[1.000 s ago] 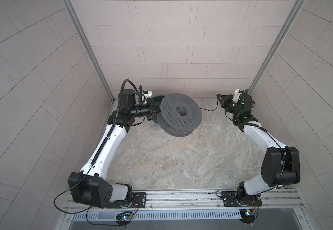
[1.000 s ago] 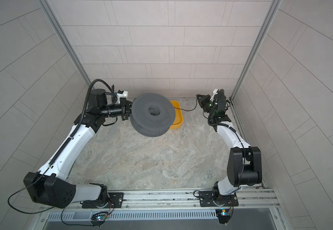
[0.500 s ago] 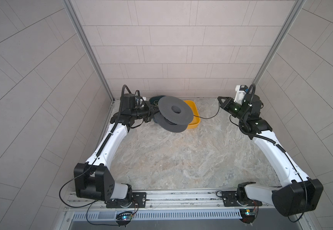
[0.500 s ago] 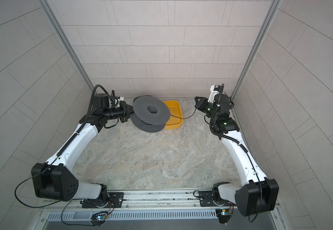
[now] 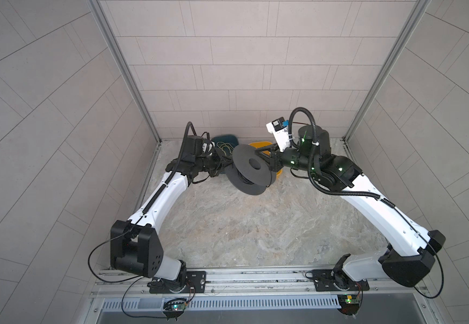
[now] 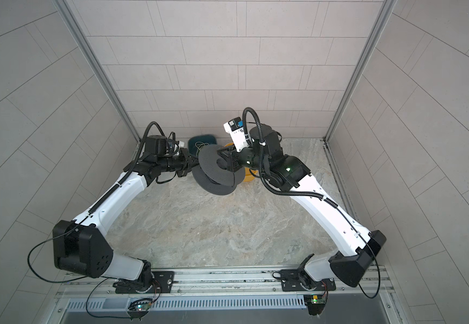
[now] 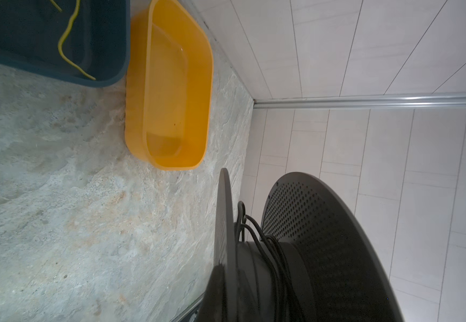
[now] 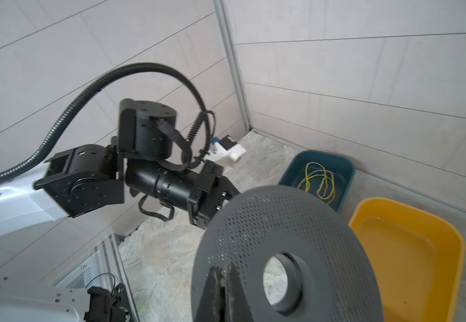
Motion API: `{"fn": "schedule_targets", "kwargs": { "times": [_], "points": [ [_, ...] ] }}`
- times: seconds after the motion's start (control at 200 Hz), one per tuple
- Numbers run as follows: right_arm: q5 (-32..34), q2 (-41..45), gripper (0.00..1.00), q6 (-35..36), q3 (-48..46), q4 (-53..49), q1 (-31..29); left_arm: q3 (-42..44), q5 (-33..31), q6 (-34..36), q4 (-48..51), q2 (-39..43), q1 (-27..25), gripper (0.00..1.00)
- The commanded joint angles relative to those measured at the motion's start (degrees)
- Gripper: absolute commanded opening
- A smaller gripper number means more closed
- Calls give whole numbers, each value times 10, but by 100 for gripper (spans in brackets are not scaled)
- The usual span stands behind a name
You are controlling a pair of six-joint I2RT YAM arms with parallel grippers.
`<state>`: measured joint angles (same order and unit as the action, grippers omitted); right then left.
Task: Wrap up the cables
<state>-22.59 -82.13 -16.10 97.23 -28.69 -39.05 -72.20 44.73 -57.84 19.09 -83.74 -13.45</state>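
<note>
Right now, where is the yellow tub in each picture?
In a top view: yellow tub peeks from behind the spool.
In a top view: yellow tub mostly behind spool.
Left wrist: yellow tub whole, past the spool.
Right wrist: yellow tub beside spool.
Landmark: blue tub beside it.
</note>
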Motion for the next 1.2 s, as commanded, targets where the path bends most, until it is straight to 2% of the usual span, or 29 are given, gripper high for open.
{"fn": "schedule_targets", "kwargs": {
  "times": [0.0, 0.25, 0.36, 0.555, 0.731, 0.926, 1.071, 1.191],
  "points": [
    [-12, -45, 0, 54, 72, -83, -31, -26, 26, 53, 24, 0, -17, 0],
    [12, -172, 0, 58, 206, -168, -60, -1, 46, 95, 28, 3, -59, 0],
    [48, -200, 0, 40, 223, -181, -58, 22, 63, 114, 27, 7, -66, 0],
    [47, -252, 0, 9, 271, -213, -39, 52, 96, 133, 14, 7, -73, 0],
    [83, -250, 0, -39, 241, -184, -9, 65, 120, 148, -2, 14, -75, 0],
    [79, -245, 0, -69, 199, -156, 30, 59, 150, 160, -10, 27, -76, 0],
    [35, -237, 0, -78, 163, -145, 69, 57, 171, 191, -11, 39, -75, 0],
    [-16, -204, 0, -90, 106, -132, 107, 60, 195, 177, -28, 40, -72, 0]
  ]
}}
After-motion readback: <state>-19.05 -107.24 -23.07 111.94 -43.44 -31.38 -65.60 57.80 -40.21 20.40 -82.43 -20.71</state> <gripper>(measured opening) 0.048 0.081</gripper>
